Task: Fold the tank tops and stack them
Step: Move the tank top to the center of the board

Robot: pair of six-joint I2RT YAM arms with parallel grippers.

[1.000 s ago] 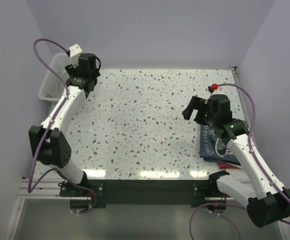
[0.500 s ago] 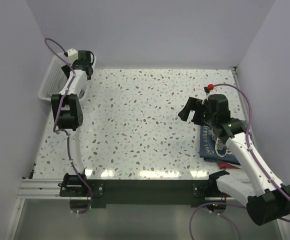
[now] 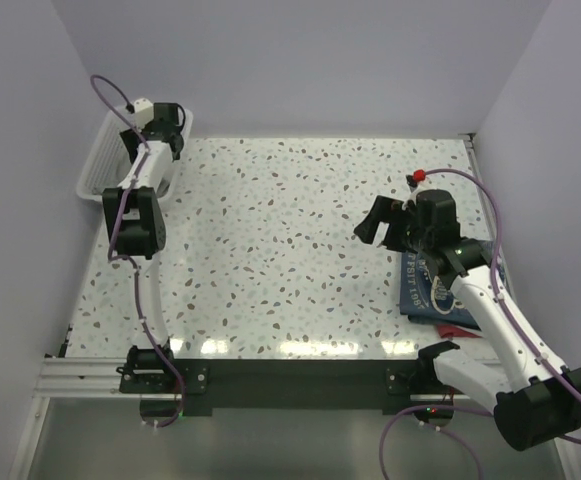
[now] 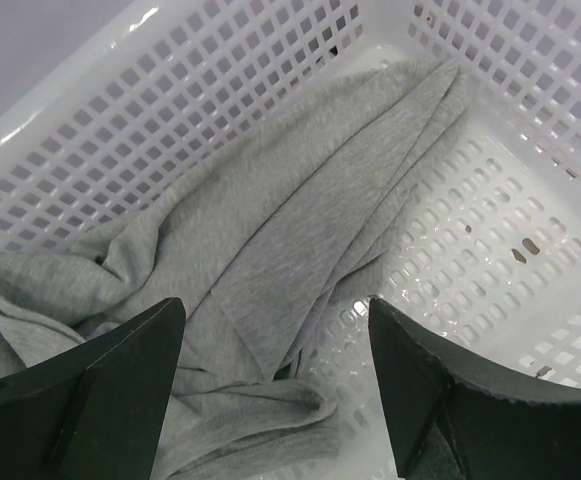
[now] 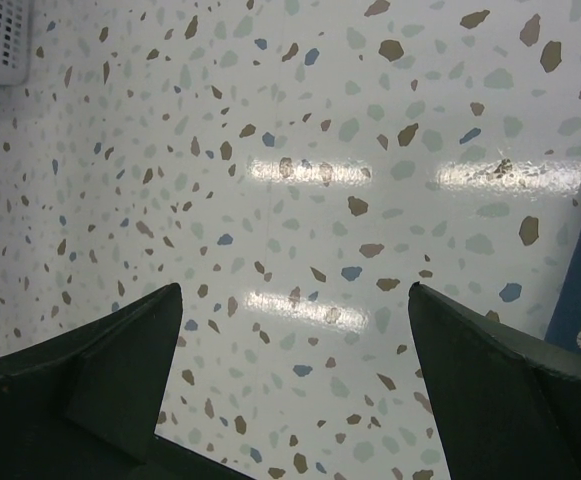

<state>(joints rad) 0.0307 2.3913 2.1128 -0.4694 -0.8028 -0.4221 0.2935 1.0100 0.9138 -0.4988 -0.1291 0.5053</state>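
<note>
Basket (image 4: 530, 80) at 10 o'clock: grey tank top (image 4: 270, 230) inside | left gripper (image 4: 270, 310) spread above it, empty | right gripper (image 5: 295, 290) spread, empty | navy tank top (image 3: 418, 295) at 4 o'clock

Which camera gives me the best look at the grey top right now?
Left wrist: the grey top fills the frame, crumpled in the white basket below the open left hand. The top camera shows the basket, but the cloth cannot be made out. The right wrist shows only a basket corner.
</note>
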